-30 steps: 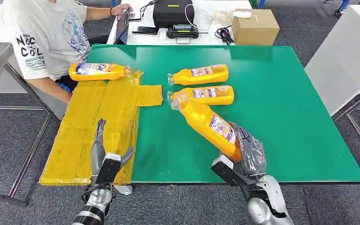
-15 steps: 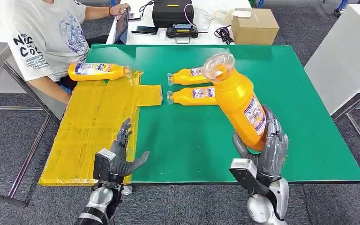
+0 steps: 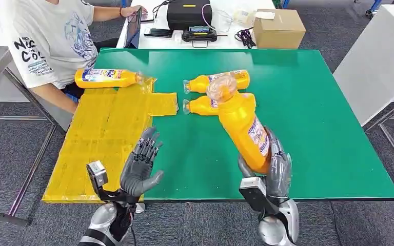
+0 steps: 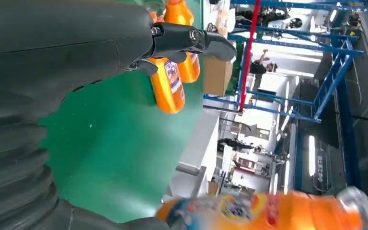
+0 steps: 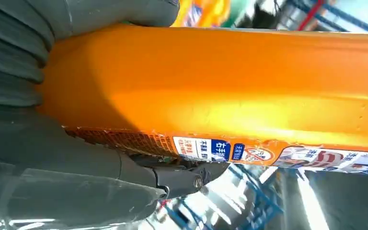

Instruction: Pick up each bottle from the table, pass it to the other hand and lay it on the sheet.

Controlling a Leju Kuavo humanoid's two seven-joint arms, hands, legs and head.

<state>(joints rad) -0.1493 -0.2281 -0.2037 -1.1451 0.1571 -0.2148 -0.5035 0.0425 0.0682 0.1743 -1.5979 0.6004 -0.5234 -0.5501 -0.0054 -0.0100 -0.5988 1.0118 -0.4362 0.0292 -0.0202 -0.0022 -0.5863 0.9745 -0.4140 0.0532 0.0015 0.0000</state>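
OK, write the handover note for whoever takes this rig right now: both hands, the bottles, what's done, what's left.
Right robot hand: grips a yellow bottle by its base, lifted clear of the green table, cap up.
Left robot hand: open and raised beside the yellow sheet.
Done: one bottle on the sheet, at its far end.
Left: pass the held bottle to the left robot hand and lay it down, then the two bottles on the table.
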